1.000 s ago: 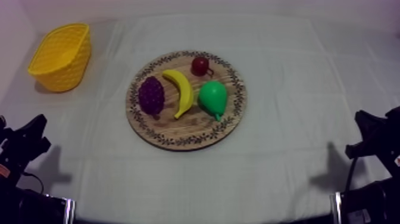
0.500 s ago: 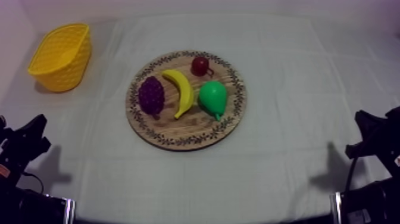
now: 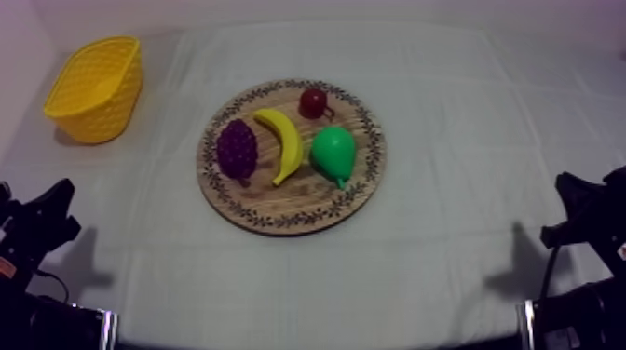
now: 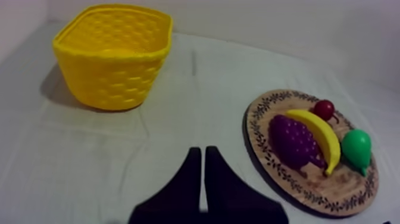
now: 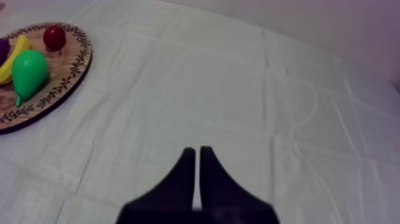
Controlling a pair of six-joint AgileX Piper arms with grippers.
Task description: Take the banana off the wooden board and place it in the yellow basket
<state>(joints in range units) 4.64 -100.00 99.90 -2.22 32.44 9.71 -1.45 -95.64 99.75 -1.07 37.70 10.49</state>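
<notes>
1. L gripper [image 4: 202,149] — the two black fingers lie pressed together in a narrow wedge with nothing between them. The tips are over bare cloth [image 4: 119,161].
2. R gripper [image 5: 196,149] — same: fingers together, holding nothing, tips over bare cloth.
3. The banana [image 3: 284,142] lies flat on the wooden board [image 3: 298,200], well apart from both pairs of fingers. No finger touches it.
4. Rel. to the L fingers, the banana is ahead and off to their right. It lies past the board's near rim and just behind the grapes [image 3: 237,149], which are nearer the tips.
5. Rel. to the R fingers, the banana is ahead and far to their left, on the far side of the pear [image 3: 333,154]. The pear hides part of it in the right wrist view.
6. On the board the banana sits between the grapes and the pear, just beside each. Can't tell if it touches either.
7. The small red fruit [image 3: 313,101] is near the banana's far end, by the rim farthest from both grippers.
8. The yellow basket [image 3: 93,88] stands upright, mouth up. It is ahead of the L fingertips, on the opposite side of them from the board, and well apart from the board. It is farthest from the R fingers.
9. In the top view both grippers sit low at the table's near edge, one per side. The board is between them and further in.
</notes>
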